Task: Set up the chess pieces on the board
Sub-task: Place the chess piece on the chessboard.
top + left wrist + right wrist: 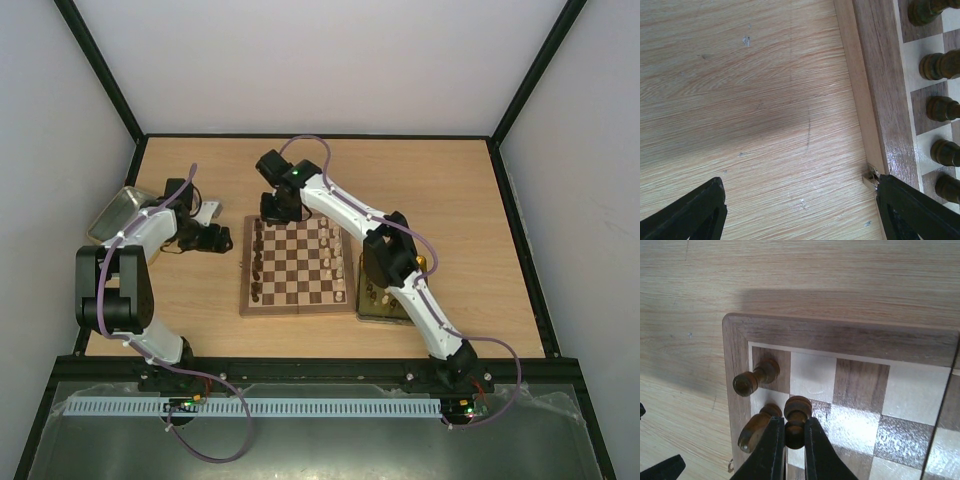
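Dark-brown turned wooden chess piece (796, 421) is sitting pinched in right jaws | likely needing upright lowering onto checked wooden board (840, 335), clearing neighbouring pieces (757, 379) | left jaws are hanging wide.

Plain white walls (320, 60), black corner struts (100, 68) (thin), pale wood-grain tabletop (470, 200), even light

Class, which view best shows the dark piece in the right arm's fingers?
Right wrist: the dark piece sits close up between the fingers. In top external the right arm hides it; left wrist misses it.
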Controlling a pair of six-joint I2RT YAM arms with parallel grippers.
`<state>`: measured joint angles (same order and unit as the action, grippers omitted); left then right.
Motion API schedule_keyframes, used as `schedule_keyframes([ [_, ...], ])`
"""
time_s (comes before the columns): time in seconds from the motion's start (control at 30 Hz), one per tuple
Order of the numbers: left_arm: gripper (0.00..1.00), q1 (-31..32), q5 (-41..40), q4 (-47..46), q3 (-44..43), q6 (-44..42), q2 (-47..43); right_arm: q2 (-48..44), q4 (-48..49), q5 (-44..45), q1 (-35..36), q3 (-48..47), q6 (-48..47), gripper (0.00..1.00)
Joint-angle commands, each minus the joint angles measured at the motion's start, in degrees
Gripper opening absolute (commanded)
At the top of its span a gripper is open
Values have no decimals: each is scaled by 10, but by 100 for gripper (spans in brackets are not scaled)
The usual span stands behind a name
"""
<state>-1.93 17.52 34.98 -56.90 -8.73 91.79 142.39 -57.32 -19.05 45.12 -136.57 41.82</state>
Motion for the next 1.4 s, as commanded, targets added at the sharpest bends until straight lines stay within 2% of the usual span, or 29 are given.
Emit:
schedule_keyframes([
  [0.0, 83, -4, 6, 1, 10, 1, -14, 18, 11, 1, 3, -34, 12, 3],
  [0.6, 83, -7, 12, 0, 13, 0, -15, 30, 1, 12, 2, -35, 9, 14],
  [1.37, 83, -8, 16, -2, 14, -2, -9, 40, 7, 11, 2, -30, 9, 13],
])
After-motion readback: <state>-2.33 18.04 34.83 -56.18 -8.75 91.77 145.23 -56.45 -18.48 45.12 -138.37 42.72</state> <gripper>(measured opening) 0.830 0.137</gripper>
